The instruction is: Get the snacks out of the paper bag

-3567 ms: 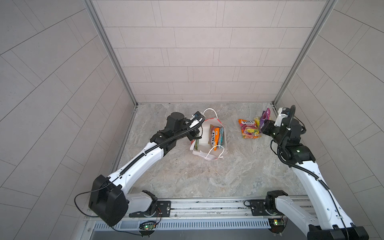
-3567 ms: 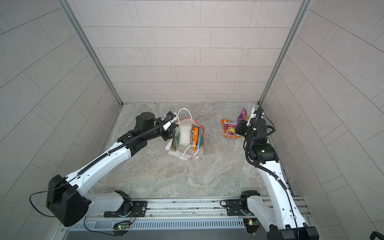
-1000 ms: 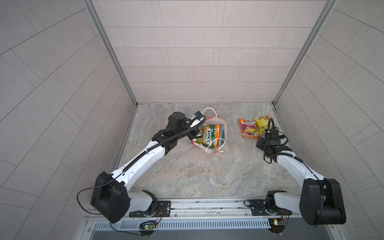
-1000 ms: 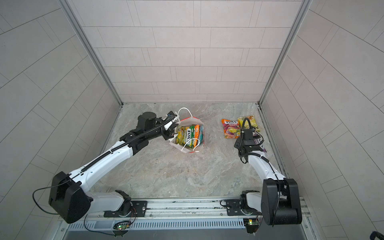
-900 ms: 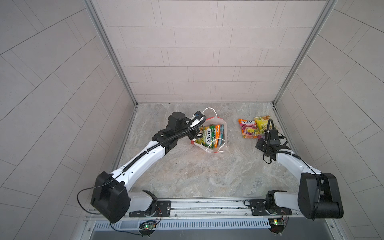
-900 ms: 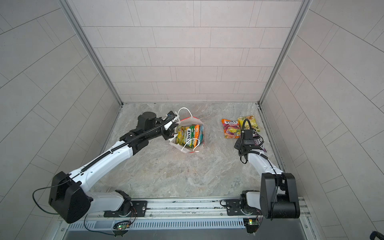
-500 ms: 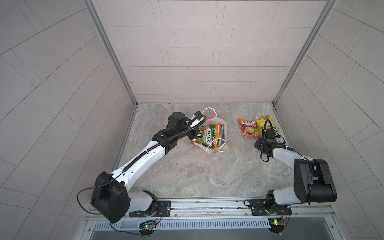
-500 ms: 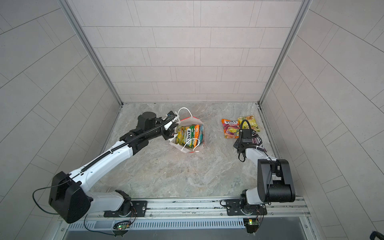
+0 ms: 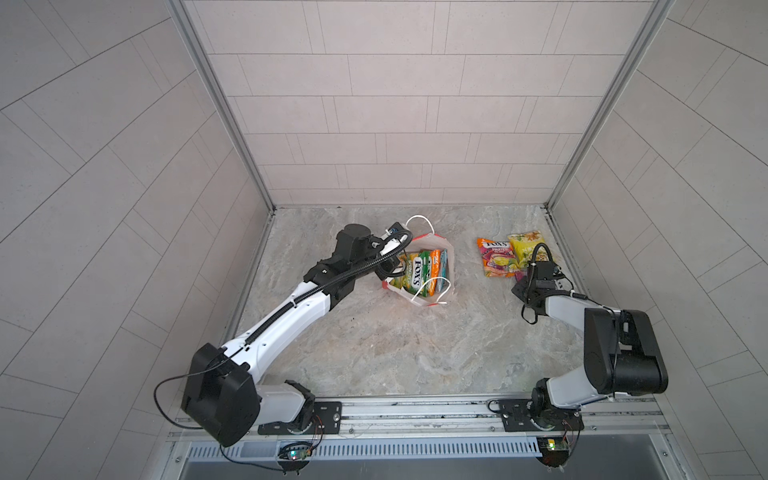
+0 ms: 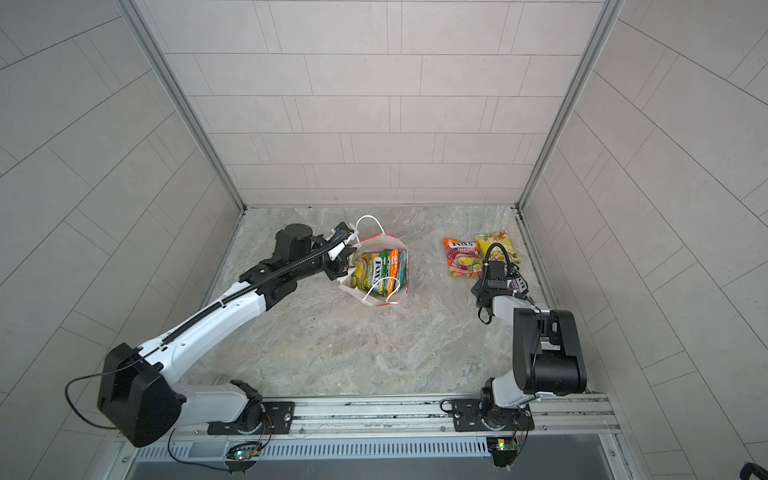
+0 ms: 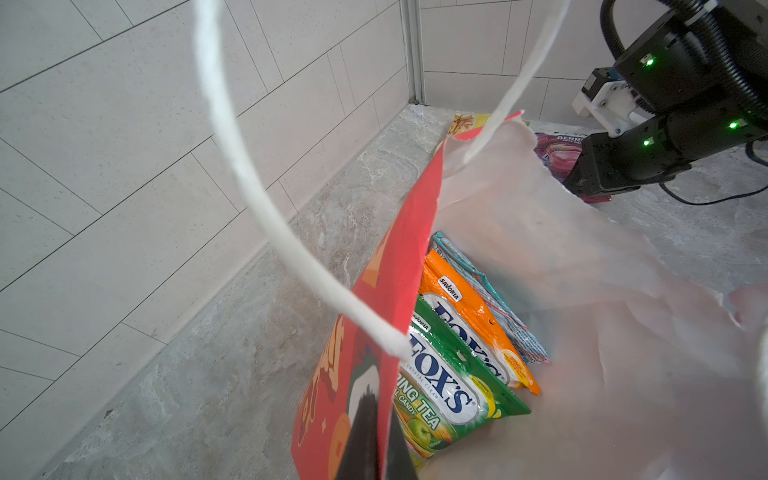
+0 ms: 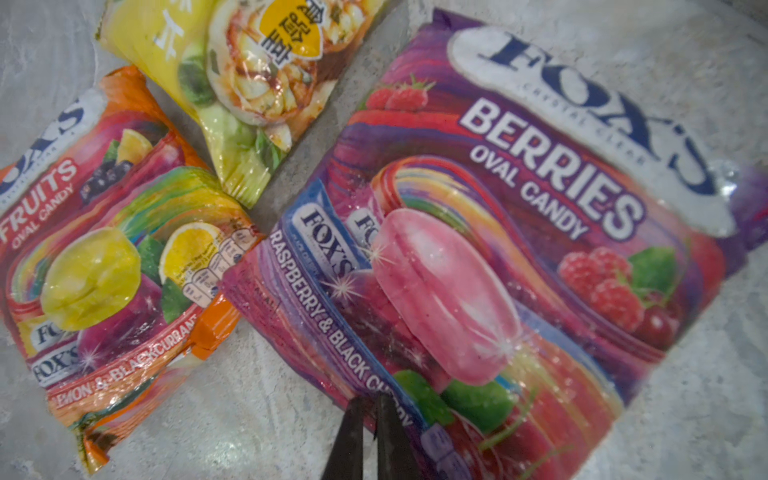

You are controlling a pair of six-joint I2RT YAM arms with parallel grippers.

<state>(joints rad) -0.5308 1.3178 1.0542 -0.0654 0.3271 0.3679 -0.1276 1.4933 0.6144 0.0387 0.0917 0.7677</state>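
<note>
My left gripper (image 11: 380, 432) clamps the paper bag (image 11: 399, 270) by its wall. My right gripper (image 12: 370, 409), jaws barely apart, perhaps pinches the purple packet (image 12: 519, 232).

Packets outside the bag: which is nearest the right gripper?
The purple Berries packet, directly under the right gripper; the orange Fruits packet and yellow packet lie farther.

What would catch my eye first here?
The red paper bag, tilted open mid-table with bright candy packets showing inside, its rim pinched by the left gripper. Next, an orange-pink packet, a yellow packet and a purple packet lie flat near the far right corner, with the right gripper at the purple one's edge.
</note>
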